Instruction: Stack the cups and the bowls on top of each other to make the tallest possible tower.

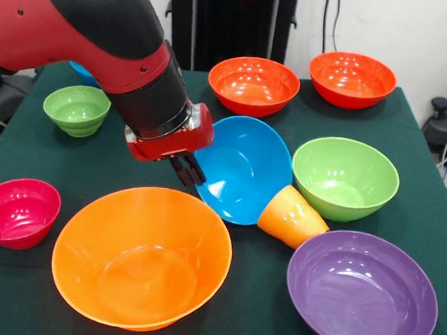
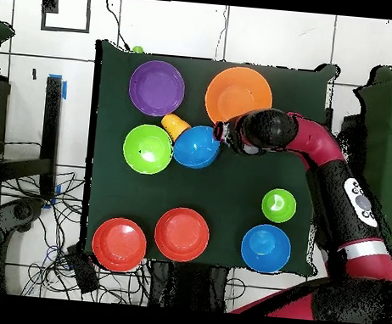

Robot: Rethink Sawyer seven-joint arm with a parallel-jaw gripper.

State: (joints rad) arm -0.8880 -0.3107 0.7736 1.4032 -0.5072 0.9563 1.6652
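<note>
Pincer (image 1: 190, 171): its dark fingers stood at the left rim of the tilted blue bowl (image 1: 242, 169), seemingly closed on that rim, though the contact itself was partly hidden.

Step in hand, as judged: lifting or tipping this blue bowl; no stack was yet built. The next move would call for a firm hold on the thin rim and a carry to a wide base bowl.

Nearest the camera, just below the pincer: large orange bowl (image 1: 142, 258), upright, empty. Below and right: purple bowl (image 1: 362, 292), upright.

Lower right of the pincer: orange cup (image 1: 291, 217), lying on its side, touching the blue bowl's lower edge and close to the big green bowl (image 1: 345, 178).

Far left and lower: crimson bowl (image 1: 15, 211), well apart.

Level with the pincer, right of the blue bowl: the big green bowl, upright.

Left and beyond: small green bowl (image 1: 76, 109).

Beyond the pincer: two red-orange bowls (image 1: 253, 85), (image 1: 352, 79), side by side near the table's (image 1: 25, 154) far edge.

Second blue bowl (image 2: 266, 247): near the robot's base, mostly hidden behind the arm in the front view.
</note>
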